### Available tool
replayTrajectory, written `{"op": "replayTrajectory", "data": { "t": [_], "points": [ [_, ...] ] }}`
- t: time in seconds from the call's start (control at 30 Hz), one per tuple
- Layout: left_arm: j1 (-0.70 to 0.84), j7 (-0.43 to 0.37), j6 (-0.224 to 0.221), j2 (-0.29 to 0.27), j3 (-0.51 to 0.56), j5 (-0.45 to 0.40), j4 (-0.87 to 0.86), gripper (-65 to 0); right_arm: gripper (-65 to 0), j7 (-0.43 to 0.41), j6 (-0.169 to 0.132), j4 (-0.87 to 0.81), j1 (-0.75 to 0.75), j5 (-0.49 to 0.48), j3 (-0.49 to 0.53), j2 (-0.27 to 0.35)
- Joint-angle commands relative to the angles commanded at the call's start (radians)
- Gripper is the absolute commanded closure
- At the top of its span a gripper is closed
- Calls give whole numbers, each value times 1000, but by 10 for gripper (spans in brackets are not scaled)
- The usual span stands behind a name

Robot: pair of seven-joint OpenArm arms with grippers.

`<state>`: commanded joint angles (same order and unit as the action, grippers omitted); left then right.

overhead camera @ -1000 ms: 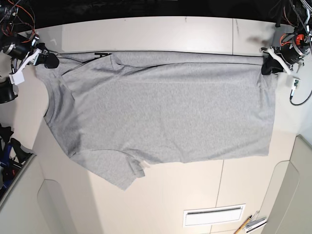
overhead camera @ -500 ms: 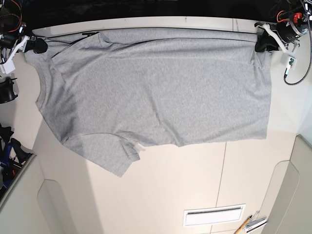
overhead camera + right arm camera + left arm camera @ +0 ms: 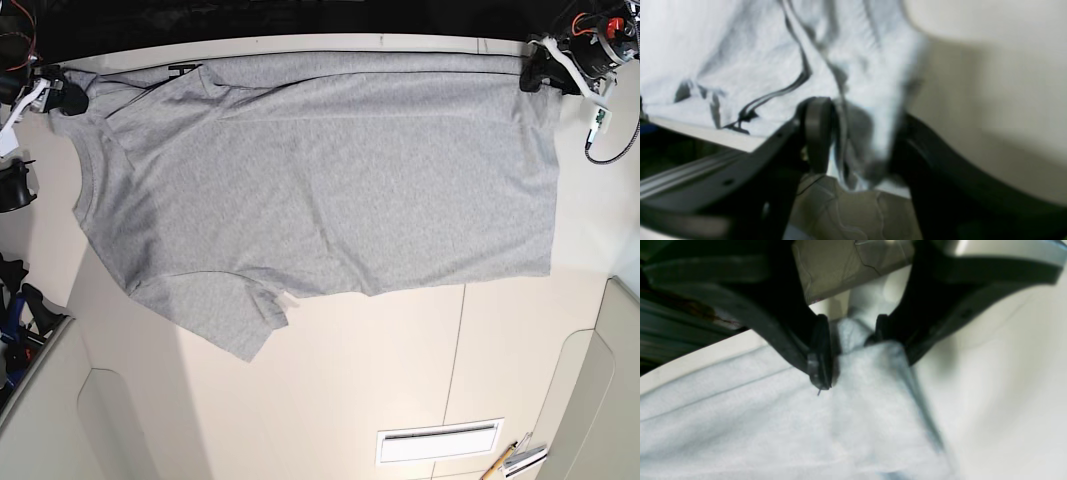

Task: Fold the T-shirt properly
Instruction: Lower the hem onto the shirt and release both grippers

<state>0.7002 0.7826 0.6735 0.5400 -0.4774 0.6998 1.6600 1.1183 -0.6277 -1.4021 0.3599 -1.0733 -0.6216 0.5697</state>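
Left end effector [image 3: 533,78] and right end effector [image 3: 62,97] each pinch opposite T-shirt [image 3: 330,190] corners.

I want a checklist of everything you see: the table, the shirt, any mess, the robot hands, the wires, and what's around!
Surface: pale cream table, seams between panels, a white slotted vent near the front.
Job's things: grey T-shirt folded in half lengthwise; one sleeve sticks out at the near side; a bit of black print shows at the far edge.
Clutter: pencil-like items at the front edge.
Grippers: left gripper shut on a far corner of the shirt; right gripper shut on the other far corner.
Cables: red and black wires by the right arm; a black cable by the left arm.
Surroundings: dark beyond the table's far edge; details cannot be told.
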Motion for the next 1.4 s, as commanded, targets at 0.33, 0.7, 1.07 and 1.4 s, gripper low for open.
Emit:
{"op": "replayTrajectory", "data": {
  "t": [0.33,0.7,1.07,1.4],
  "points": [
    [-42,0,25,0,-276,259,0,-349,-245,-141,15,1,-221,80,-103,0],
    [-364,-17,25,26,-274,179,-92,-415,-356,-390,56,76,-533,392,198,-22],
    [-785,-57,25,120,-61,150,-633,-438,-356,-534,45,567,-782,498,246,-101],
    [-1028,-132,25,108,194,84,-976,-438,-356,-629,37,725,-789,554,247,-153]
  ]
}}
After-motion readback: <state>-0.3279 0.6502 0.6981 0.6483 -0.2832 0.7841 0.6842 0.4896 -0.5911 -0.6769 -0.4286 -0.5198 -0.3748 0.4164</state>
